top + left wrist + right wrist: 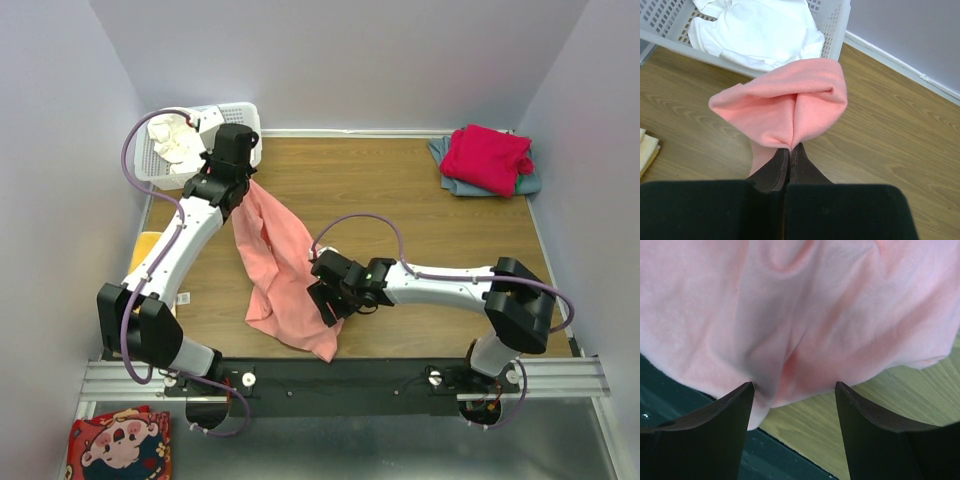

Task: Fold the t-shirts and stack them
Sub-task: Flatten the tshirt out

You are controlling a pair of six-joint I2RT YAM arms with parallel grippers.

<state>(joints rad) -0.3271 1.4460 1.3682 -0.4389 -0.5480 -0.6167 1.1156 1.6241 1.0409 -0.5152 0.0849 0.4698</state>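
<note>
Left tool (790,148) clamped on pink shirt (275,260); right tool (795,385) apart at hem; basket (835,27) behind.

**Colours and patterns across the tabletop scene**

The salmon-pink t-shirt (280,265) at centre is plain and unpatterned. At two o'clock, a crimson-red t-shirt (487,157) overlies a grey-blue t-shirt (452,183). At ten o'clock, a white t-shirt (172,140) fills a white basket (245,118) with lattice walls. The table (400,190) shows brown wood grain. A pale yellow cloth (145,243) sits at nine o'clock. A red cloth (118,443) at seven o'clock bears a printed cartoon face. The left arm (175,245) and right arm (440,285) are white with black joints, and their cables (360,215) are purple.
</note>
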